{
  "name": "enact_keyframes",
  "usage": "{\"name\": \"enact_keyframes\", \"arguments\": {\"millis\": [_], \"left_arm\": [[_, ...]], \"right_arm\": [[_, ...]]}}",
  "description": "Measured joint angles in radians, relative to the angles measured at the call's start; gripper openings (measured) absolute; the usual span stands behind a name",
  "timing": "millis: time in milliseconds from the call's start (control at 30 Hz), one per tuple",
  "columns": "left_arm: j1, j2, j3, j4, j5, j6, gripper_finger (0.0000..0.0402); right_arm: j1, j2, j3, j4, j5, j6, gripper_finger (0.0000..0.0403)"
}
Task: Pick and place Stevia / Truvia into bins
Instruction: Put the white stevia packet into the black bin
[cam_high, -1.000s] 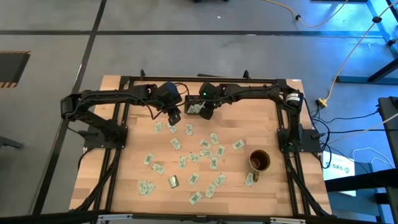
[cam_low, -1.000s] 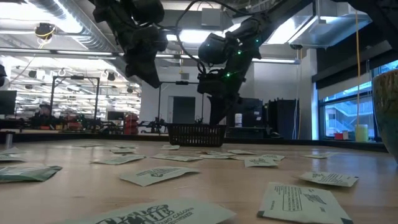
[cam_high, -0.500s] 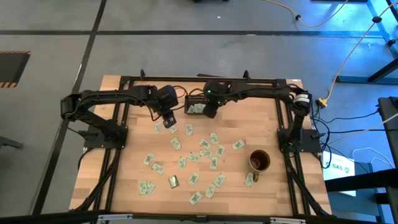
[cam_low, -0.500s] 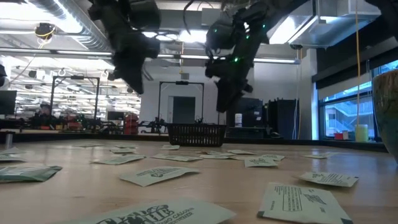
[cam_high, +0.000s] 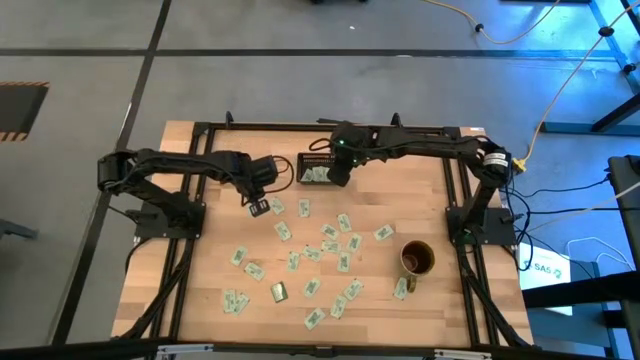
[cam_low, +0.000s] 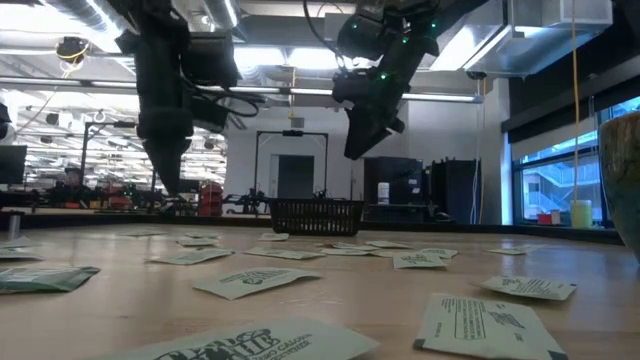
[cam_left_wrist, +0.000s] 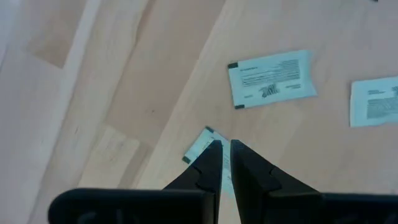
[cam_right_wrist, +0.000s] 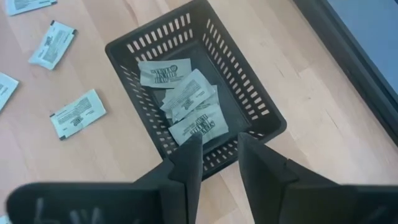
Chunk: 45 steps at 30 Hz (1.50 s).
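Observation:
Many pale green-and-white Stevia packets (cam_high: 330, 240) lie flat across the wooden table. The black slatted bin (cam_high: 312, 172) stands near the far edge and holds several packets (cam_right_wrist: 193, 106). My right gripper (cam_right_wrist: 221, 146) hangs open above the bin's near rim and holds nothing. My left gripper (cam_left_wrist: 225, 144) is left of the bin. It points down, all but shut, with only a thin slit between the fingers. It hovers over one packet (cam_left_wrist: 198, 146) that lies flat on the wood, partly hidden behind the fingers. In the low view the left gripper's tip (cam_low: 168, 188) is above the table.
A brownish-gold mug (cam_high: 417, 258) stands near the table's right edge among packets. Another packet (cam_left_wrist: 270, 79) lies just beyond the left gripper. A black frame rail runs along the table's sides. The bin's slatted wall (cam_right_wrist: 261, 106) is right below the right fingers.
My left gripper has swung away from the bin toward the table's left and near side, and has come down over a packet. My right gripper has risen and shifted slightly toward the far edge, above the bin.

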Motion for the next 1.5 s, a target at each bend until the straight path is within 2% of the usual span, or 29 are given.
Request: {"name": "enact_keyframes", "arguments": {"millis": [167,433,600,1133,1500], "left_arm": [[0.002,0.0,-0.041,0.051,-0.047,-0.107,0.0029],[0.011,0.002,-0.09,0.063,-0.03,-0.261,0.003],[0.011,0.003,-0.119,0.064,-0.036,-0.323,0.0045],[0.011,0.003,-0.139,0.087,-0.043,-0.372,0.0102],[0.01,0.067,-0.139,0.17,-0.02,-0.38,0.0109]], "right_arm": [[0.0,0.0,0.0,0.002,0.0,0.0,0.0106],[0.001,0.001,0.0,0.003,0.0,0.0,0.0106],[0.0,0.001,0.0,0.004,0.0,-0.001,0.0106],[0.0,0.002,0.0,0.004,0.0,0.0,0.0106],[0.0,0.002,0.0,0.004,0.0,0.001,0.0106]]}}
